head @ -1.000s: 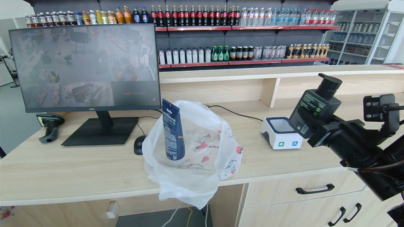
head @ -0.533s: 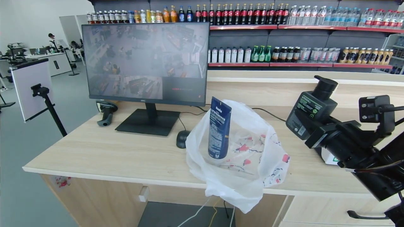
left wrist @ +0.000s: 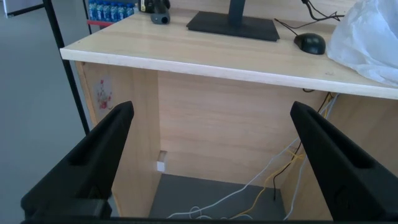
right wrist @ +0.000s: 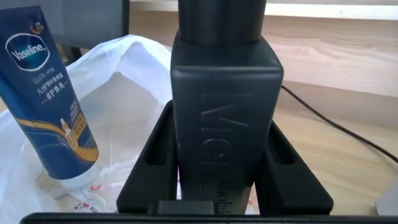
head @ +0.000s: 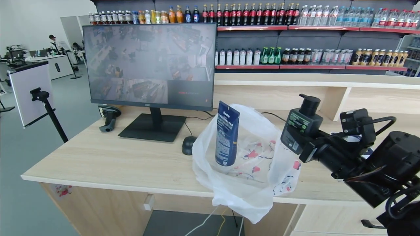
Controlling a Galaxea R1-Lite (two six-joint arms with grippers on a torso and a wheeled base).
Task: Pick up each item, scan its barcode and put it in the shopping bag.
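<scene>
My right gripper (head: 310,146) is shut on a dark pump bottle (head: 300,127), holding it nearly upright just above the right rim of the white shopping bag (head: 252,170). The bag stands open on the wooden counter (head: 115,160), and a blue tube (head: 227,134) stands upright inside it. In the right wrist view the dark bottle (right wrist: 227,118) sits between the fingers (right wrist: 152,158), with the blue tube (right wrist: 53,99) and the bag (right wrist: 124,81) beyond it. My left gripper (left wrist: 211,155) is open and empty, low in front of the counter's edge (left wrist: 217,62).
A monitor (head: 149,65) stands at the back left of the counter, with a black mouse (head: 188,145) beside the bag and a handheld scanner (head: 108,117) further left. A raised wooden ledge (head: 295,82) runs behind. Drink shelves (head: 295,19) line the wall.
The head camera swung left between the first two frames. Since then my right gripper has carried the dark bottle left to the bag's right rim.
</scene>
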